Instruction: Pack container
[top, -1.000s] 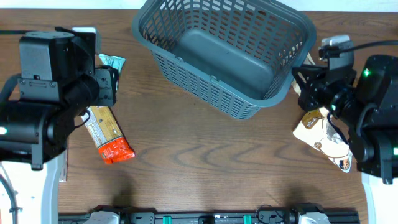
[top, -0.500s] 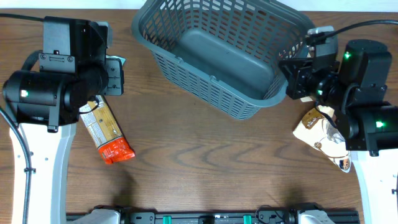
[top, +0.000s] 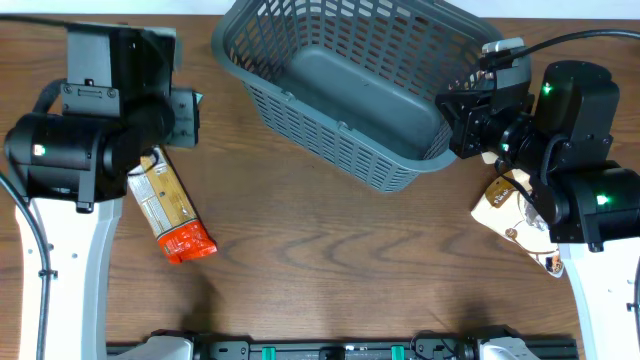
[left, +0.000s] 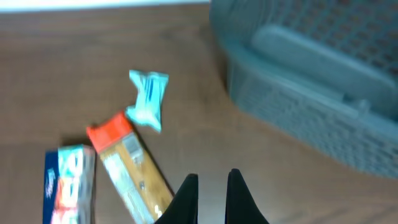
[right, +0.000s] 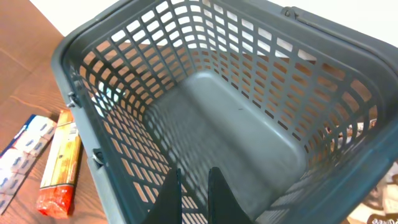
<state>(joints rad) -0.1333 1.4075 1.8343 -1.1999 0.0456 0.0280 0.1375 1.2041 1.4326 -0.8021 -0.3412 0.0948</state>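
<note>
The container (top: 300, 35) is a large dark grey slotted basket at the back middle of the table, and it holds nothing. It also shows in the left wrist view (left: 311, 81) and the right wrist view (right: 249, 118). My left gripper (left: 211, 179) is shut and holds nothing, above bare table right of an orange-yellow snack pack (left: 127, 168), a teal pack (left: 149, 93) and a blue pack (left: 68, 183). My right gripper (right: 194, 177) is shut and holds nothing, above the container's right rim. The orange-yellow pack (top: 170, 212) lies at the left.
A white and brown pack (top: 520, 225) lies at the right, partly under the right arm. Beside the container the right wrist view shows the orange-yellow pack (right: 59, 168) and the blue pack (right: 25, 155). The left arm (top: 90, 130) hides the packs behind it.
The right arm has moved left, up to the container's right rim. The left arm has moved a little toward the back. The packs and the container have not moved.
</note>
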